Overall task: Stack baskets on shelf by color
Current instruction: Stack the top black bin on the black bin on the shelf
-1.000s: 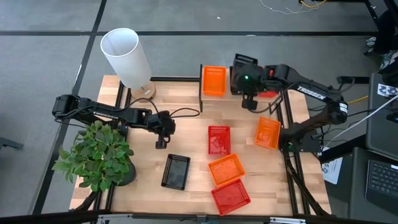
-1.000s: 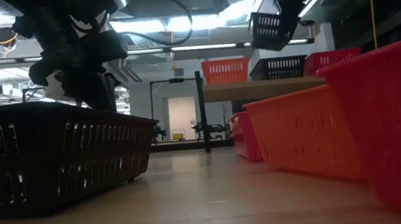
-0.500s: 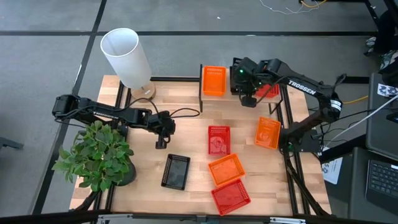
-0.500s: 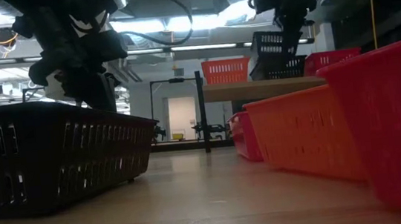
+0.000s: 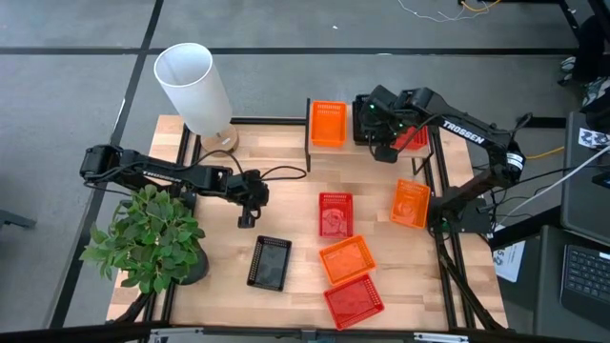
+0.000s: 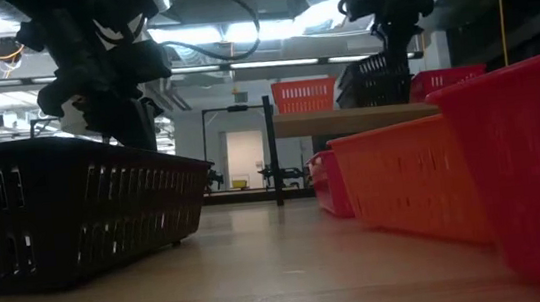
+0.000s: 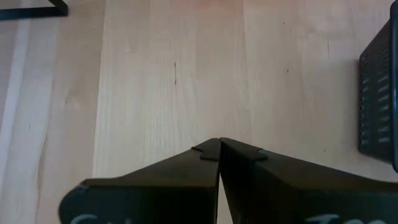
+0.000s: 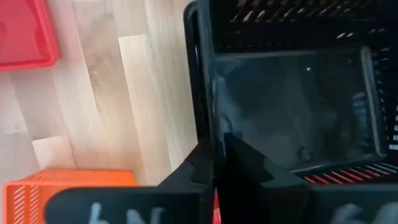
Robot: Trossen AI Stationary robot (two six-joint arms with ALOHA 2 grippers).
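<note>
On the shelf, between its orange basket and red basket, a black basket is gripped by one wall in the right gripper, best released only once seated squarely in the black one beneath.

Shelf bears orange, black, red baskets.

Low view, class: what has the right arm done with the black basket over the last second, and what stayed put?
The right gripper lowered the black basket onto the one already on the shelf. The left gripper and the loose baskets stayed put.
</note>
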